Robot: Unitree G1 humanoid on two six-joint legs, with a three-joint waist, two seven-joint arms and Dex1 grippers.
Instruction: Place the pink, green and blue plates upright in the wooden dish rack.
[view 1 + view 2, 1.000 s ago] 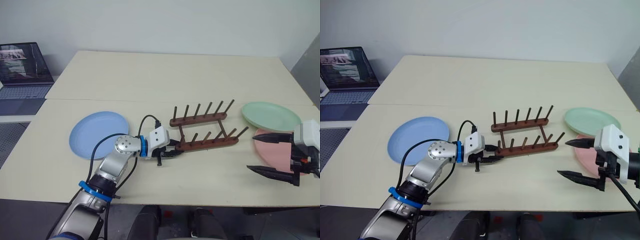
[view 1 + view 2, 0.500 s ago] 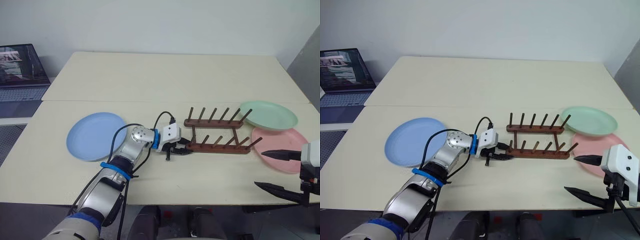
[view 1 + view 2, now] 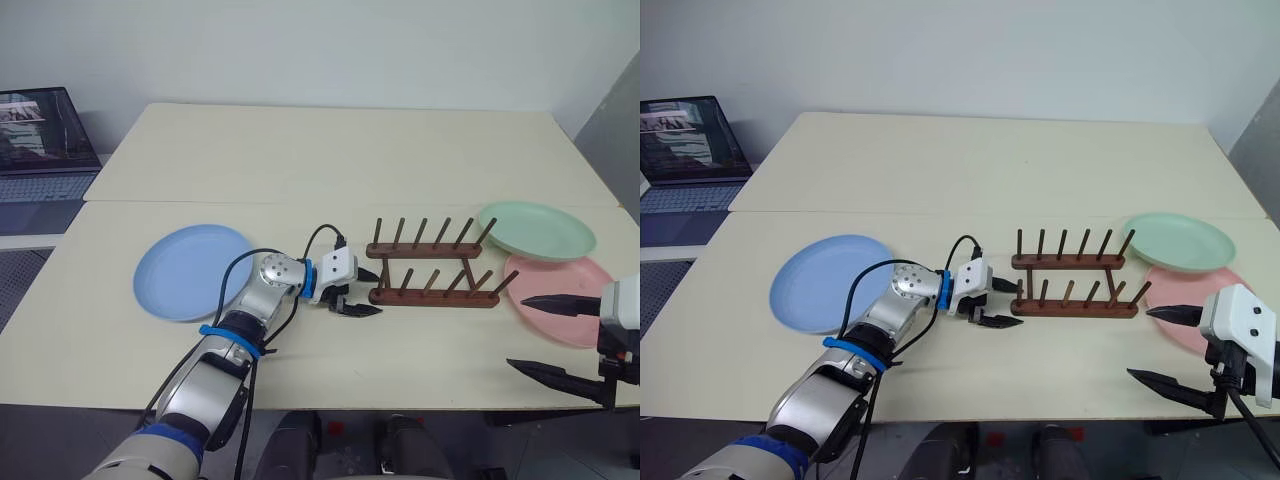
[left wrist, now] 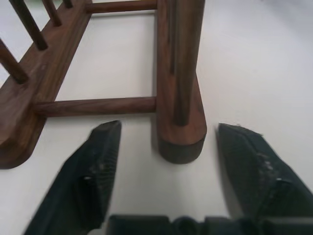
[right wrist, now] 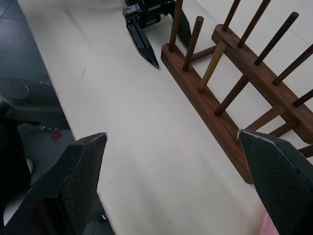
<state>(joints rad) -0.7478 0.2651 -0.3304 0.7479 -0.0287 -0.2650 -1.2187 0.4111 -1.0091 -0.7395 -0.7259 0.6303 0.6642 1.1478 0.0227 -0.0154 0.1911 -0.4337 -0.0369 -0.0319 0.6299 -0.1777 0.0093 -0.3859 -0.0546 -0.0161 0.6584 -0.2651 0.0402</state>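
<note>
Two dark-brown pegged rails, seemingly empty rack (image 3: 435,274)

Laptop (image 3: 45,140) cropped at frame edge

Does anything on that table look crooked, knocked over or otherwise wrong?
Nothing stands out. The wooden dish rack stands level with its pegs up, and the blue plate, green plate and pink plate all lie flat, the green one's edge overlapping the pink.
</note>
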